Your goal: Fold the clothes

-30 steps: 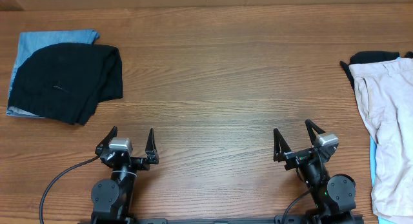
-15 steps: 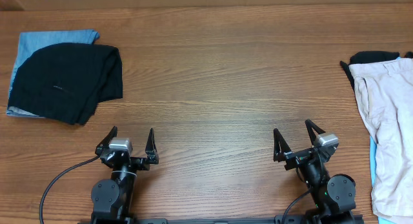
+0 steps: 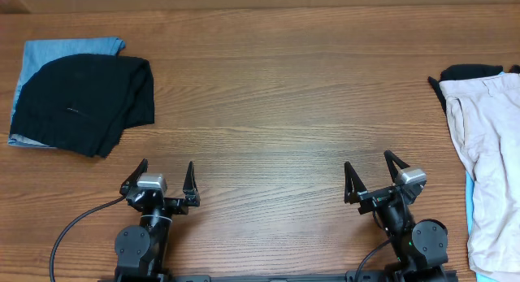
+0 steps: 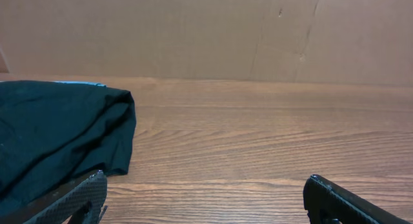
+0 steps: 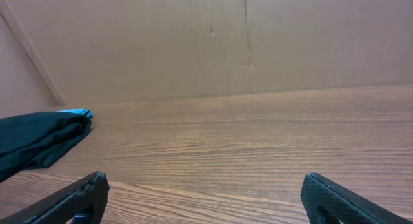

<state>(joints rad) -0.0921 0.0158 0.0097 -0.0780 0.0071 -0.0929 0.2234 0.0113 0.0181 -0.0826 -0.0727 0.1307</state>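
Observation:
A folded black garment (image 3: 81,101) lies at the far left of the table on a light-blue denim piece (image 3: 57,53). It also shows in the left wrist view (image 4: 58,133) and the right wrist view (image 5: 35,139). A beige garment (image 3: 487,164) lies spread at the right edge, with black cloth (image 3: 470,71) peeking out behind it. My left gripper (image 3: 166,178) is open and empty near the front edge, well short of the black garment. My right gripper (image 3: 370,176) is open and empty, left of the beige garment. Their open jaws show in the wrist views (image 4: 203,192) (image 5: 206,192).
The wooden table (image 3: 276,95) runs between the two piles. A brown cardboard wall (image 4: 206,30) stands behind the table's far edge. A strip of blue cloth (image 3: 469,202) shows under the beige garment at the right edge.

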